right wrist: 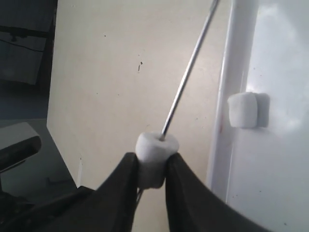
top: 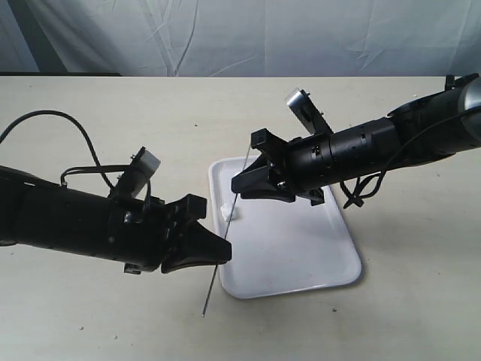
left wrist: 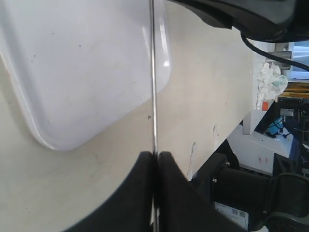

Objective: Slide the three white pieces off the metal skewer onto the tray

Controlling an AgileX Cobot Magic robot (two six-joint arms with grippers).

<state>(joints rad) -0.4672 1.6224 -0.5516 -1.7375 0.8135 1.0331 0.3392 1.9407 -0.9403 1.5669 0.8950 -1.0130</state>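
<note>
The thin metal skewer [top: 225, 237] slants over the tray's left rim, and my left gripper [top: 219, 252] is shut on its lower part. In the left wrist view the skewer [left wrist: 153, 72] runs straight out from the closed left gripper [left wrist: 155, 155]. My right gripper [top: 242, 184] is shut higher up the rod. In the right wrist view the right gripper [right wrist: 152, 158] squeezes one white piece [right wrist: 157, 144] still threaded on the skewer [right wrist: 186, 82]. A second white piece [right wrist: 243, 110] lies on the tray [right wrist: 270, 164] beside its rim, and shows as a white piece [top: 228, 211] from outside. No third piece shows.
The glossy white tray [top: 301, 248] lies mid-table on a beige tabletop. The skewer's lower tip hangs over the table in front of the tray's left corner. A pale backdrop cloth hangs behind the table. Equipment stands beyond the table edge [left wrist: 270, 159].
</note>
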